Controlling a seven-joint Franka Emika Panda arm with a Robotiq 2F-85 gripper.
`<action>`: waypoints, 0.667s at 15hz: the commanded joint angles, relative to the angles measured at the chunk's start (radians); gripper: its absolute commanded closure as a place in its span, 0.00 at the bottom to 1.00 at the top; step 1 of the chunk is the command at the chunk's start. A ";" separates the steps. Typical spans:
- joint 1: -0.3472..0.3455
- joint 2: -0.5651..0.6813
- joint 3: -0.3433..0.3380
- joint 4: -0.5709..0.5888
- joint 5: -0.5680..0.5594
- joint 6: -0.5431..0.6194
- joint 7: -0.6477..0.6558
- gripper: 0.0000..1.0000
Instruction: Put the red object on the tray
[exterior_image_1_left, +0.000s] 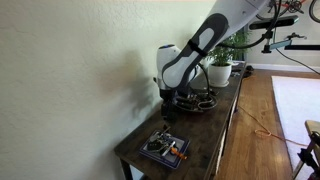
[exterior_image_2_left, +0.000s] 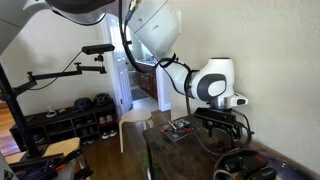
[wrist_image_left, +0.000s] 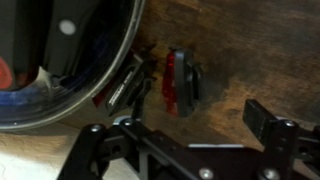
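The claw (wrist_image_left: 180, 128) is held spread over the red object (wrist_image_left: 172, 82) on the bench (wrist_image_left: 250, 50) beside the round dish (wrist_image_left: 110, 60), seemingly for straddling it.

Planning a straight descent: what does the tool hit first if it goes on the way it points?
Probably the red object, which lies on the wooden table just ahead of the open tool, beside the round dish. Depth is unclear, so it may touch the table first.

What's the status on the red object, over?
Claw open, empty. Red object on table beside round dish, not on tray. Dark piece close alongside.
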 joint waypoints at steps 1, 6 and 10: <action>-0.038 0.028 0.042 0.028 0.030 0.013 -0.046 0.00; -0.050 0.038 0.060 0.030 0.041 0.013 -0.062 0.00; -0.049 0.030 0.057 0.013 0.040 0.019 -0.061 0.00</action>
